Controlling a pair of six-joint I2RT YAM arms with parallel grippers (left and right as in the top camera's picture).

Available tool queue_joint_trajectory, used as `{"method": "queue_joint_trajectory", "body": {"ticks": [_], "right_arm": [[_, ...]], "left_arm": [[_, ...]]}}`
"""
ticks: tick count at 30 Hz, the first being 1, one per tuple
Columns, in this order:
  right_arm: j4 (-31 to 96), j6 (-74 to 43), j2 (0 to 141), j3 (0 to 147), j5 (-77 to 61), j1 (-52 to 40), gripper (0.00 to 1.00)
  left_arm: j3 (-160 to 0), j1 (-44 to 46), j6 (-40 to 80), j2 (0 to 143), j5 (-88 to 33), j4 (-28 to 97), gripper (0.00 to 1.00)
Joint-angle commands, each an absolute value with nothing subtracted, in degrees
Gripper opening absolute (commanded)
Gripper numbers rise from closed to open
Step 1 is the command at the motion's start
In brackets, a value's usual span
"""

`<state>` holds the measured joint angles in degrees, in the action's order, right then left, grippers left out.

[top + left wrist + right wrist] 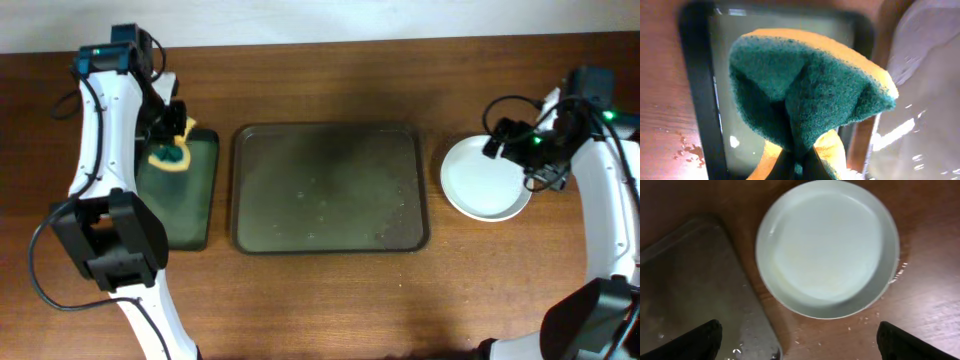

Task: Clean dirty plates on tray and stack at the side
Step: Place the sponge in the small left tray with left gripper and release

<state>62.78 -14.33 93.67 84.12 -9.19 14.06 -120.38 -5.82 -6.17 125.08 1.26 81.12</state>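
Sponge (810,95), green scouring face toward the lens, is clamped in my left gripper (170,140) above the narrow greenish tray (190,215). My right gripper (800,339) has its fingers spread wide and holds nothing. The plates (827,250) lie straight beneath it, on the table just right of the tray (330,127). My right arm is the nearer; my left is well apart. The top plate is white and round, with no smear showing. How many are stacked I cannot tell. The tray holds no plate.

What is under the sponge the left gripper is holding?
The smaller dark tray lies below the sponge; the left wrist view shows its wet floor and rim around it. The patch directly beneath the sponge is covered, so anything there cannot be seen.
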Motion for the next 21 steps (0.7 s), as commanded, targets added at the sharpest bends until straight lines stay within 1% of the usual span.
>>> {"method": "queue_joint_trajectory", "body": {"ticks": [1,5,6,8,9,12,13,16,17,19,21], "right_arm": [[63.59,-13.76,92.95,84.97,-7.62,10.96,0.99],[63.75,-13.76,92.95,84.97,-5.54,8.84,0.98],[63.79,-13.76,92.95,84.97,-5.54,8.84,0.98],[64.07,-13.76,92.95,84.97,-5.52,8.84,0.98],[64.23,-13.76,92.95,84.97,-5.54,8.84,0.98],[65.63,-13.85,92.86,85.91,-5.85,8.84,0.98],[66.96,-13.8,92.71,87.31,-5.76,8.84,0.98],[72.16,-13.76,90.63,94.61,-5.78,8.84,0.98],[74.91,-13.76,89.45,97.6,-5.78,8.84,0.98],[79.11,-13.76,86.83,101.06,-5.78,8.82,0.98],[81.54,-13.74,83.09,101.34,-5.32,8.84,0.99]], "left_arm": [[-111.85,-8.88,-10.41,125.58,3.86,77.36,0.0],[-102.78,-11.44,-10.41,125.58,3.33,70.39,0.0],[-101.56,-11.46,-10.41,125.58,2.48,68.9,0.04],[-101.3,-11.29,-10.41,125.58,2.35,67.4,0.42],[-101.38,-11.14,-10.41,125.56,2.35,66.81,0.57],[-103.66,-10.37,-10.39,125.43,2.37,67.92,0.65],[-105.82,-9.91,-10.37,125.32,2.37,69.71,0.71],[-116.75,-7.94,-9.28,124.55,2.33,76.93,1.0],[-123.33,-6.39,-5.8,124.07,2.33,80.9,1.0],[-130.19,-3.79,-3.79,123.57,2.33,84.16,1.0],[-132.62,-1.23,-3.44,123.35,2.33,84.68,0.99]]}}
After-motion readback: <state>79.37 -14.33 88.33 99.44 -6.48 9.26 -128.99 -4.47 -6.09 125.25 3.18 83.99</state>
